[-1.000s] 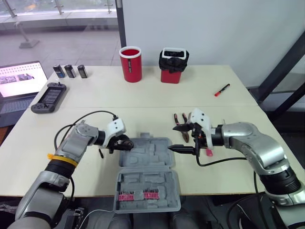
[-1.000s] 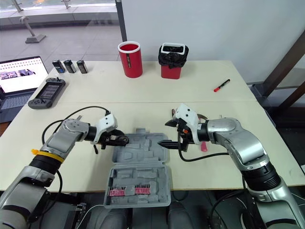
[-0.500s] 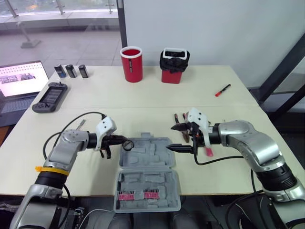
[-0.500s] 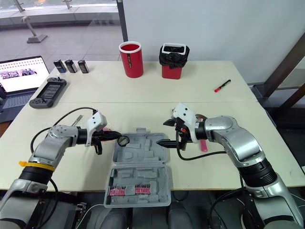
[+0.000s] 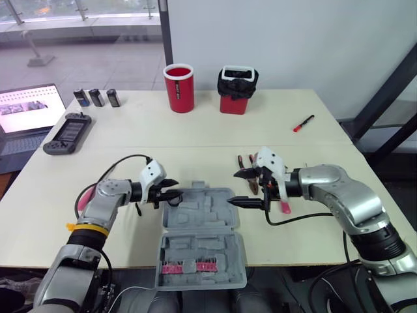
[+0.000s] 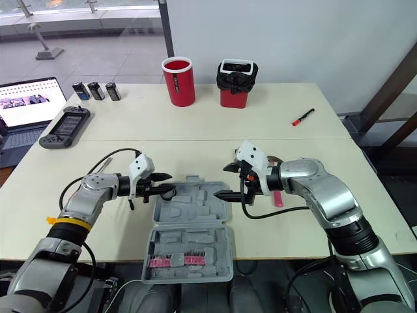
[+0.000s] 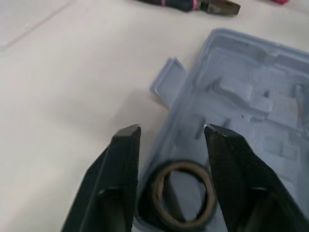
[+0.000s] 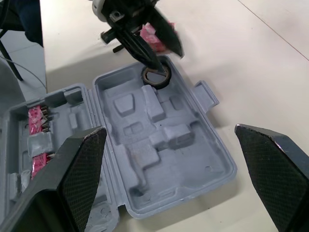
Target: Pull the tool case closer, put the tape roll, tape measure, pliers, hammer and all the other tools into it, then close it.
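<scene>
Tape roll (image 7: 155, 193) lying flat in the far left corner pocket of the open tool case (image 6: 202, 210), down at the near edge of the table (image 5: 195, 134). Got the left gripper (image 7: 170, 131) parked right over it, spread about as wide as the roll, a finger on either side, nothing actually gripped. Can't tell from the left wrist view whether the pads touch the roll's edge. Looking through the right wrist view instead: whole case laid out, roll in its corner with those black fingers slanting down over it, pink bits (image 8: 35, 118) clipped into the other half. Right gripper (image 5: 234, 188) hanging at the case's right rim, spread wide, holding nothing. Pliers (image 7: 186, 5) flat on the table just beyond the case, plus a pink-handled something (image 5: 285, 207) beside the right wrist, too hidden to name. From the head cameras, also a red cup (image 5: 179, 87), a black-and-red bin (image 5: 237, 88) and a red marker (image 5: 303, 123) well back from all this.
</scene>
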You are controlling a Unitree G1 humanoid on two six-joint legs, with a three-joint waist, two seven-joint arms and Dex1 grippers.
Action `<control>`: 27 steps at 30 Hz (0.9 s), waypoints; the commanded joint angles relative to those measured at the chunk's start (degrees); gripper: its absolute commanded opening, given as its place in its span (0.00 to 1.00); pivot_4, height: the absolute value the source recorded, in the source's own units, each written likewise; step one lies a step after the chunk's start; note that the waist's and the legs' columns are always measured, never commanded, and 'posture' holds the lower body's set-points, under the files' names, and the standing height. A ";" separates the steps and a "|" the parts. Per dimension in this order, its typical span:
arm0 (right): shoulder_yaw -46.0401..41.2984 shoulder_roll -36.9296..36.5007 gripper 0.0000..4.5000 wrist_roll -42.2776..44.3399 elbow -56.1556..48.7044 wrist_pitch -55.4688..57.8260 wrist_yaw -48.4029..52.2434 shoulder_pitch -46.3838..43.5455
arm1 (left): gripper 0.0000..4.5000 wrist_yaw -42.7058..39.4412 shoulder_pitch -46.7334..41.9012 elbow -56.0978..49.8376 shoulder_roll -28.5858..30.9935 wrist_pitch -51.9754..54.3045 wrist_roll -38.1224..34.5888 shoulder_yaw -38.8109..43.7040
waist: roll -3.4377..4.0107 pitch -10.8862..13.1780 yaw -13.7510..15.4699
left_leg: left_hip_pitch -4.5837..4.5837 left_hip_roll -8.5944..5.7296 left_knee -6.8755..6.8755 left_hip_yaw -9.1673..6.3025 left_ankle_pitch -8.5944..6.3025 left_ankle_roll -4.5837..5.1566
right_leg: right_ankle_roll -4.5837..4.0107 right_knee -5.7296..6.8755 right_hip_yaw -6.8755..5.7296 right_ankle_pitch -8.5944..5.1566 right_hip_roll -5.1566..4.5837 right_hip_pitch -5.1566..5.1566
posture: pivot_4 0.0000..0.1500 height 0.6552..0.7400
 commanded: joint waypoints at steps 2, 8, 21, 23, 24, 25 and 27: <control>-1.33 -0.06 1.00 0.41 -2.02 -0.34 -0.26 -0.57 | 0.41 -0.70 -0.62 0.13 0.48 -0.99 -0.08 0.73 | 0.00 0.00 -0.04 | 0.02 0.00 0.00 0.00 0.00 0.00 | 0.02 0.06 0.00 -0.01 0.00 0.00 | 1.00 1.00; -0.85 0.23 1.00 -0.03 -1.09 -1.05 -0.21 -0.73 | 0.41 -3.14 1.14 -0.38 0.72 -3.92 0.49 -0.41 | 0.00 0.00 -0.06 | 0.10 0.00 0.01 -0.02 0.00 0.00 | 0.04 0.29 0.00 -0.03 0.01 -0.04 | 1.00 1.00; -0.88 0.29 1.00 -0.59 -0.79 -1.49 0.09 -1.05 | 0.41 -0.20 3.09 6.02 0.35 -4.56 5.10 -3.05 | 0.00 -0.01 0.01 | 0.30 0.00 0.01 -0.02 0.01 -0.01 | 0.03 0.33 0.01 -0.04 0.02 0.12 | 1.00 1.00; -0.88 0.19 1.00 -0.67 -0.52 -1.69 0.27 -0.96 | 0.41 -0.81 3.44 5.15 0.39 -3.25 4.12 -2.60 | 0.01 -0.01 0.00 | 0.32 0.00 0.01 -0.02 0.01 -0.01 | -0.05 0.35 0.01 -0.08 0.02 0.12 | 1.00 1.00; -0.85 0.18 1.00 -0.77 -0.29 -1.84 0.34 -0.96 | 0.41 -1.09 3.63 4.55 0.54 -2.44 3.57 -2.23 | 0.01 -0.01 -0.01 | 0.32 0.00 0.01 -0.02 0.01 -0.01 | -0.05 0.35 0.01 -0.08 0.02 0.13 | 1.00 1.00; -0.83 0.20 1.00 -0.86 -0.04 -1.99 0.41 -0.98 | 0.41 -1.24 3.73 4.05 0.64 -1.51 2.98 -1.73 | 0.01 -0.01 -0.01 | 0.32 0.00 0.01 -0.02 0.01 -0.01 | -0.05 0.35 0.02 -0.08 0.02 0.13 | 1.00 1.00; -0.87 0.24 1.00 -0.99 0.56 -2.32 0.62 -1.11 | 0.41 -1.17 3.71 3.28 1.10 0.02 2.07 -0.68 | 0.01 -0.01 -0.07 | 0.32 0.00 0.01 -0.02 0.01 -0.01 | -0.04 0.35 0.01 -0.08 0.02 0.13 | 1.00 1.00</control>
